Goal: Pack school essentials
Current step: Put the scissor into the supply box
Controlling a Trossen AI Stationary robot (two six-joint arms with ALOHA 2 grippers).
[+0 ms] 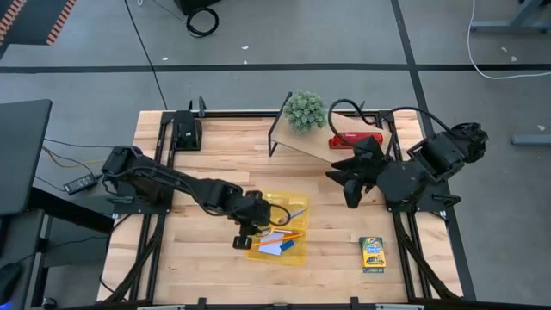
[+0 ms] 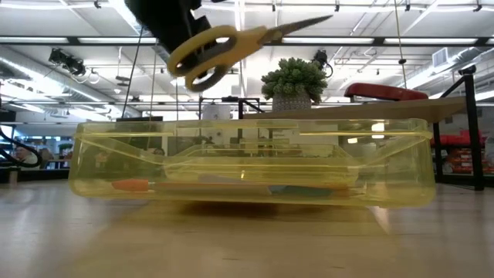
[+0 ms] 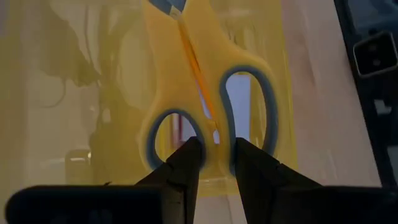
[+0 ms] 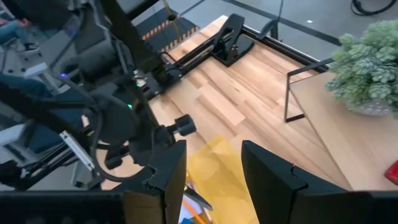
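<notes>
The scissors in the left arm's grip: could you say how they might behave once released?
The scissors look rigid, probably light. The left gripper pinches only the handles, so they may swing. Dropped, they would likely land flat in the yellow tray, not roll.

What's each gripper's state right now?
Left gripper: shut on scissors, above the tray.
Right gripper: open, empty.
</notes>
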